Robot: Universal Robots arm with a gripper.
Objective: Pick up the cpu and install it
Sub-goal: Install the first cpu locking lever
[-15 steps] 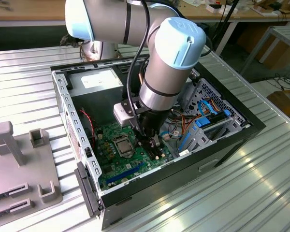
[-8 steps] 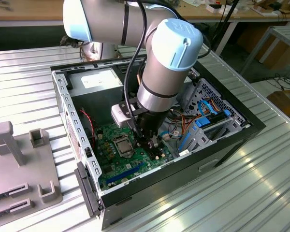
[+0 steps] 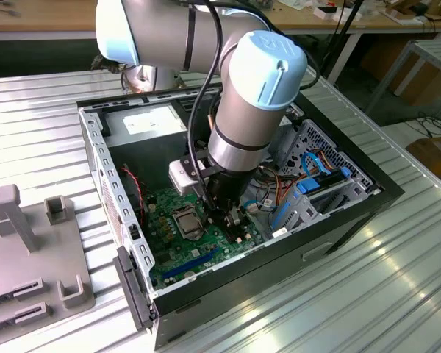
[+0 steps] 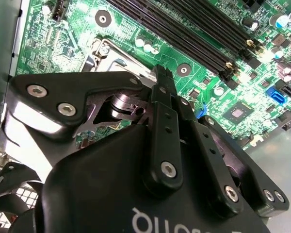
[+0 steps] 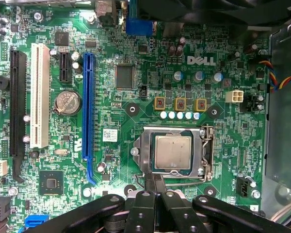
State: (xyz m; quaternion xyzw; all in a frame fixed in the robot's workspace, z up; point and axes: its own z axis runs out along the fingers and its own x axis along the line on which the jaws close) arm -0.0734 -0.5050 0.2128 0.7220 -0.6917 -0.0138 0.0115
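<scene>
The cpu (image 5: 172, 151) lay flat inside the socket frame (image 5: 145, 145) on the motherboard (image 5: 136, 107), its silver plate up, apparently already seated. The hand (image 5: 155, 187) hung just beside that frame, its fingers (image 5: 157, 184) pressed together and gripping nothing, likely having let the chip go.

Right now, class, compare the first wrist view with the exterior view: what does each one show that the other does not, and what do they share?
The first wrist view adds board detail: the cpu lying inside the socket frame, a round coin battery and a long blue slot. The exterior view adds the setting: the arm reaching down into the open computer case, which rests on a ribbed metal table. Shared: the green motherboard and the end effector close beside the socket frame.
</scene>
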